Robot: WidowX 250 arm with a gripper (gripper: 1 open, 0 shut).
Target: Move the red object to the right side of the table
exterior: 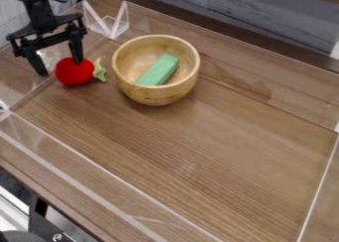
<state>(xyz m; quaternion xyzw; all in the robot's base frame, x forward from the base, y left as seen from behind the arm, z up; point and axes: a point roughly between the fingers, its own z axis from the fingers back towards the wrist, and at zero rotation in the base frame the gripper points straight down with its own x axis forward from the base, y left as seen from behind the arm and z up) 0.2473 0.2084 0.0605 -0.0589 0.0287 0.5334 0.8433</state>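
Note:
The red object [74, 71], a small red toy fruit with a green stem on its right side, lies at the back left of the table [199, 162], just left of a wooden bowl. My gripper [51, 52] hangs just behind and left of it, pointing down. It is open, its black fingers [24, 56] spread wide, with nothing between them. The fruit's upper left edge sits close to the fingers; I cannot tell whether they touch it.
The wooden bowl [157, 69] holds a green block [159, 70]. Low clear acrylic walls [318, 191] edge the tabletop, with a clear upright piece [117, 23] behind the bowl. Bare wood stretches to the right and front.

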